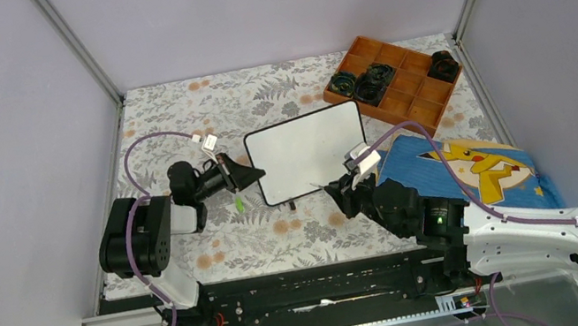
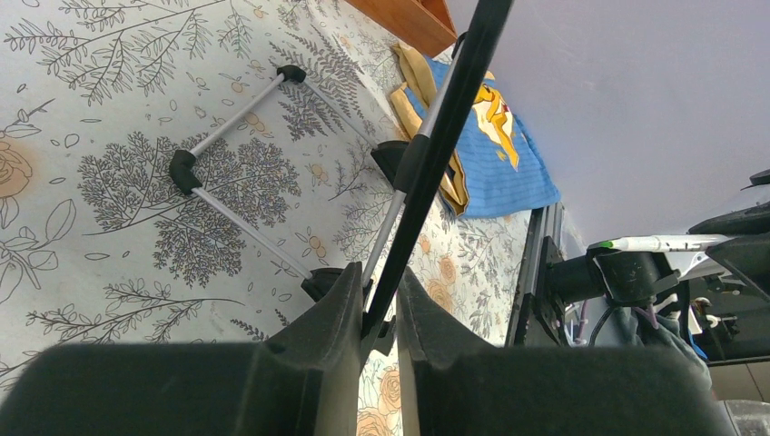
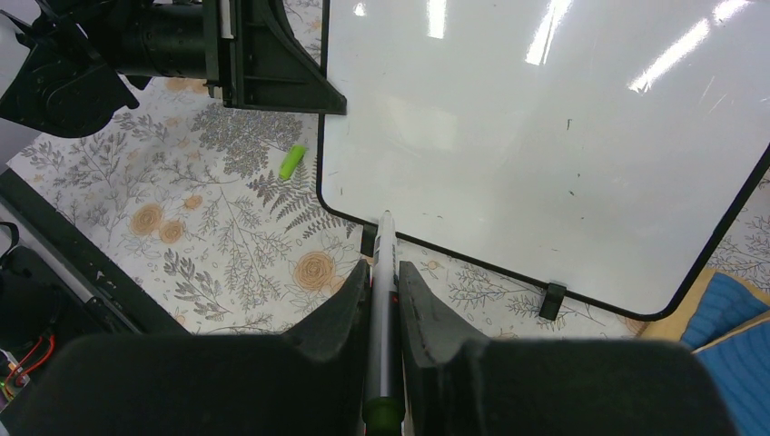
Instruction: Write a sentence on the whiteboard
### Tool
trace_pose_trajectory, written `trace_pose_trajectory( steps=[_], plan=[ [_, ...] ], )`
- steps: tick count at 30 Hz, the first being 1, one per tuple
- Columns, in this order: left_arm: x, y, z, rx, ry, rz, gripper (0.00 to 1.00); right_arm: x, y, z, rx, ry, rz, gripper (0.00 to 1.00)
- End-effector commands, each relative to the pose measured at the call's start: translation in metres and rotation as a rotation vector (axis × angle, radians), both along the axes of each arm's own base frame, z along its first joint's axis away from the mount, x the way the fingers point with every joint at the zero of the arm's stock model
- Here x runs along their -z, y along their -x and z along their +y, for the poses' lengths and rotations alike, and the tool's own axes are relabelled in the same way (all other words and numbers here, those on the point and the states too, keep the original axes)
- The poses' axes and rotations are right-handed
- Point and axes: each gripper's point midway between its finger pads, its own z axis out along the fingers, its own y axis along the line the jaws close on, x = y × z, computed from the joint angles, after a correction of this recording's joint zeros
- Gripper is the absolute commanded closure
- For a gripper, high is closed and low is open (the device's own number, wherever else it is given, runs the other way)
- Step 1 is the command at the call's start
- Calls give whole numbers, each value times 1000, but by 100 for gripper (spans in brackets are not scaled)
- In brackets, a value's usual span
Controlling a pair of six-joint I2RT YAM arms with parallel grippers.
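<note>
The whiteboard (image 1: 309,152) stands tilted on the flowered table, and its face (image 3: 545,136) is blank; no green sentence shows on it. My left gripper (image 1: 247,175) is shut on the board's left edge; in the left wrist view its fingers (image 2: 380,272) pinch the thin black frame (image 2: 445,127). My right gripper (image 1: 336,193) is shut on a white marker (image 3: 384,300) with a green end. The marker tip sits at the board's lower edge, by the frame. A green marker cap (image 3: 291,162) lies on the table left of the board.
A wooden compartment tray (image 1: 428,107) with black items stands at the back right. A blue Pikachu cloth (image 1: 470,167) lies right of the board, close to my right arm. Walls close in the table on three sides.
</note>
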Motion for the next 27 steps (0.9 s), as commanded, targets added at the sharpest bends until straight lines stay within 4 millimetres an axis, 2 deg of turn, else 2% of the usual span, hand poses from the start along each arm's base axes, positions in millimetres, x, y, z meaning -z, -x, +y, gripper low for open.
trace_pose_trajectory(
  steps=[1, 27],
  plan=[
    [0, -2, -1, 0, -25, -37, 81, -32, 0, 7, -8, -87, -34, 100],
    [2, -3, -1, -7, -47, -40, 92, -35, -5, 15, 0, -74, -37, 100]
  ],
)
